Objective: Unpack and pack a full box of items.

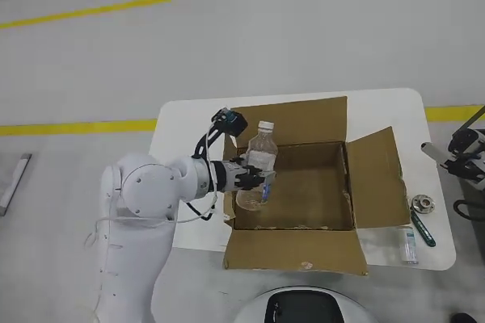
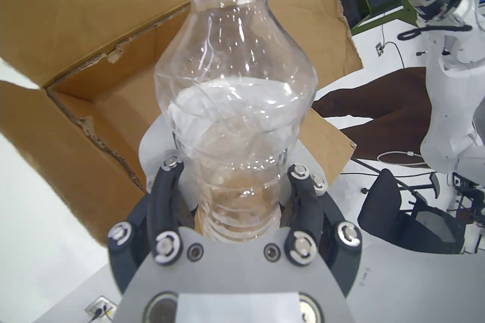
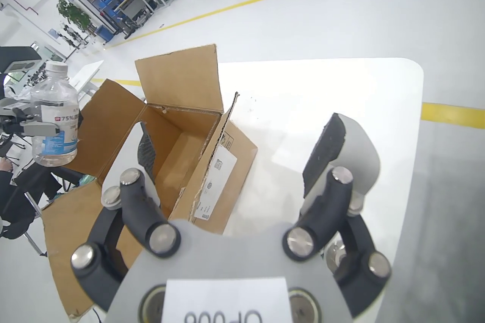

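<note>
My left gripper (image 1: 255, 179) is clamped on the clear plastic bottle (image 1: 259, 153), fingers (image 2: 150, 146) pressed to either side of its body at the label. I take this side-on hold to be deliberate, since it carries the bottle upright with the white cap on top and leaves the base free to be set down. The bottle hangs in the air over the left wall of the open cardboard box (image 1: 378, 182), partly above the interior, touching neither the cardboard nor the white table (image 1: 186, 121); the box flaps are folded outward, which I judge gives me room to cross the rim without catching. The bottle is transparent, ribbed toward the bottom and swelling at the shoulder, with a white-and-blue label round the middle; there may be some clear liquid low down, though the reflections make that hard to tell; it looks light and slippery, so a firm squeeze seems right. My right gripper (image 3: 238, 135) is spread wide with nothing between its pads, out beyond the box's right flap and well apart from the bottle, presumably parked clear of the work; near it on the table lie a small tube-like item (image 1: 408, 244) and a round metal-looking piece (image 1: 423, 202). Whether this bottle is coming out or going in I cannot settle from here.
</note>
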### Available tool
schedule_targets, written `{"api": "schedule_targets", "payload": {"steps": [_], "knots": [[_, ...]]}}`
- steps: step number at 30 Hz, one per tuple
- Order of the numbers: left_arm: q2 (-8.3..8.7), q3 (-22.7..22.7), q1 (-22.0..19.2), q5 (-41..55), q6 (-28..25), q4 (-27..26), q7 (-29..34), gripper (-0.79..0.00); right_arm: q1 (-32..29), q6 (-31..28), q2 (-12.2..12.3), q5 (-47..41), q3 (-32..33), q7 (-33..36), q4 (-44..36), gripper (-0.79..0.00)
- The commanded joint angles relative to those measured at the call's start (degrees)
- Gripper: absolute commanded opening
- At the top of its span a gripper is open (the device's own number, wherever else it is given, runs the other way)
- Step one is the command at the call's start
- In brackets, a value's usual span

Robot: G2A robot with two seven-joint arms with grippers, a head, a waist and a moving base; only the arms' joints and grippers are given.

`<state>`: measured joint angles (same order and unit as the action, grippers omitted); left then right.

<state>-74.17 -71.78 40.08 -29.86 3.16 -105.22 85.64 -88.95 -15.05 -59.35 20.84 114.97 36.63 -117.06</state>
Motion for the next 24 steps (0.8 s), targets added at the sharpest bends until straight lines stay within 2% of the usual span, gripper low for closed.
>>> {"api": "schedule_targets", "payload": {"steps": [1,12,24], "knots": [[0.33,-1.3,0.0,-0.4,1.1,1.2,0.2,-0.785,-0.3,0.1,0.0,0.1,0.3,-0.3,0.1,0.0],[2.11,-4.1,1.0,-5.1,2.2,3.0,1.1,-0.785,-1.2,0.4,0.3,0.7,1.3,-0.6,-0.6,0.0],[3.09,-1.6,1.2,-8.4,2.8,4.5,0.7,-0.785,-2.0,0.6,0.5,2.3,2.1,-1.4,-2.1,0.0]]}}
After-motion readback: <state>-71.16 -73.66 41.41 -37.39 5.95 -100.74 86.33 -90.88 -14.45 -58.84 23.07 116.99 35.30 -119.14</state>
